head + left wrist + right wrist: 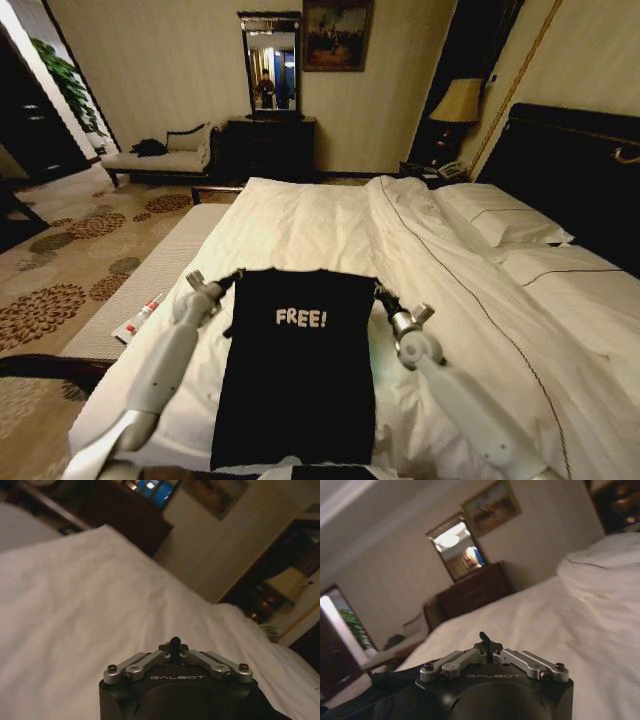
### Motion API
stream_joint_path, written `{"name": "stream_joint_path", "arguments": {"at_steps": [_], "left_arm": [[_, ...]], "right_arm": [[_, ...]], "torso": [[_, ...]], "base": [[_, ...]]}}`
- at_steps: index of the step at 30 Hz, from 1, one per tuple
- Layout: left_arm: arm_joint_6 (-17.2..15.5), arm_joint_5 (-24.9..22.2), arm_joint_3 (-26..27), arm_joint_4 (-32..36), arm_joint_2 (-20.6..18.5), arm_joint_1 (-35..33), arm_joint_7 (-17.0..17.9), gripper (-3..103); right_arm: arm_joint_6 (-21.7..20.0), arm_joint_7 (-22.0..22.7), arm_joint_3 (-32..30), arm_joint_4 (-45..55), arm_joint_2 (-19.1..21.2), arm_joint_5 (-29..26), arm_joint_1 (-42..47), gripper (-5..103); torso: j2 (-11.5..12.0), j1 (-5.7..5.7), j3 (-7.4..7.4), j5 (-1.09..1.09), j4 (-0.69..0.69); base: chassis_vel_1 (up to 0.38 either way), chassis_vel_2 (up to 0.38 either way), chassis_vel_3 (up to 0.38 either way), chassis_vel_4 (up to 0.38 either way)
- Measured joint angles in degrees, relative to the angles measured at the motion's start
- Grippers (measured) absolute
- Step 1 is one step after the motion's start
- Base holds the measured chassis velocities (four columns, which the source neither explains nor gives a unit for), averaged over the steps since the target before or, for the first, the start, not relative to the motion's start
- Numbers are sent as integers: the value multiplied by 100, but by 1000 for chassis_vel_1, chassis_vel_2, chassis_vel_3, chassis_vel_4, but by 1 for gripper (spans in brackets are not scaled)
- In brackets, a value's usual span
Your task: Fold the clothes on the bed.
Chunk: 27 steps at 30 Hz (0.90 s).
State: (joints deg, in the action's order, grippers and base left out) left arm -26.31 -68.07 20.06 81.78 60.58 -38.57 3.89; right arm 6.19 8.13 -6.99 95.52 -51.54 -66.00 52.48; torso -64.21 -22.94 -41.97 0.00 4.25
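Note:
The clothes are one black T-shirt with white "FREE!" lettering, held up stretched between my two grippers above the near part of the bed, which has a white duvet. The shirt's far edge runs straight between my two grippers. My left gripper is at the shirt's far left corner and my right gripper at its far right corner. Both are shut, pinching the dark cloth. In the left wrist view the left gripper has its tips together above white duvet. The right wrist view shows the right gripper pinched the same way, with black cloth beside it.
A long padded bench runs along the bed's left side with a small red-and-white item on it. Pillows and a dark headboard lie to the right. A dresser, chaise and lamp stand at the far wall.

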Motion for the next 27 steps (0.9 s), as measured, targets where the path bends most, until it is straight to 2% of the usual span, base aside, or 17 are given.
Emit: {"name": "stream_joint_path", "arguments": {"at_steps": [5,6,12,15,17,20,21,22,25,26,27], "left_arm": [[-38,-276,-158,104,-289,392,-4,2],[-38,-345,-254,86,-382,637,-3,2],[-33,-666,-476,-202,-464,1517,34,2],[-41,-839,-497,-73,-549,1626,85,2],[-51,-929,-429,226,-652,1438,106,2],[-43,-960,-85,1007,-895,507,161,2],[-43,-960,-85,1007,-895,507,161,2],[-34,-943,12,1202,-945,233,168,2],[33,-776,526,2252,-1053,-1309,160,2],[33,-776,526,2252,-1053,-1309,160,2],[26,-747,686,2505,-1030,-1726,159,2]], "right_arm": [[104,-246,216,-49,182,-266,-578,1],[147,-328,291,-56,230,-408,-943,1],[172,-355,339,-149,262,-779,-1730,1],[172,-338,310,-74,337,-852,-1826,1],[173,-289,250,153,472,-841,-1707,1],[174,-178,-1,788,778,-634,-897,1],[174,-178,-1,788,778,-634,-897,1],[174,-159,-65,900,825,-575,-664,1],[246,-80,-371,1304,949,40,609,1],[246,-80,-371,1304,949,40,609,1],[262,-35,-406,1351,926,213,882,1]], "torso": [[0,0,0,1,1],[0,0,0,-1,0],[0,-2,0,0,1],[0,-2,0,2,2],[0,-3,0,1,2],[0,-2,1,-2,0],[0,-2,1,-2,0],[0,-1,2,-3,-1],[-1,3,3,-2,2],[-1,3,3,-2,2],[-1,3,3,-4,1]], "base": [[0,0,0,0],[0,0,0,0],[0,0,0,0],[0,0,0,0],[0,0,0,0],[0,0,0,0],[0,0,0,0],[0,0,0,0],[0,0,0,0],[0,0,0,0],[0,0,0,0]]}}
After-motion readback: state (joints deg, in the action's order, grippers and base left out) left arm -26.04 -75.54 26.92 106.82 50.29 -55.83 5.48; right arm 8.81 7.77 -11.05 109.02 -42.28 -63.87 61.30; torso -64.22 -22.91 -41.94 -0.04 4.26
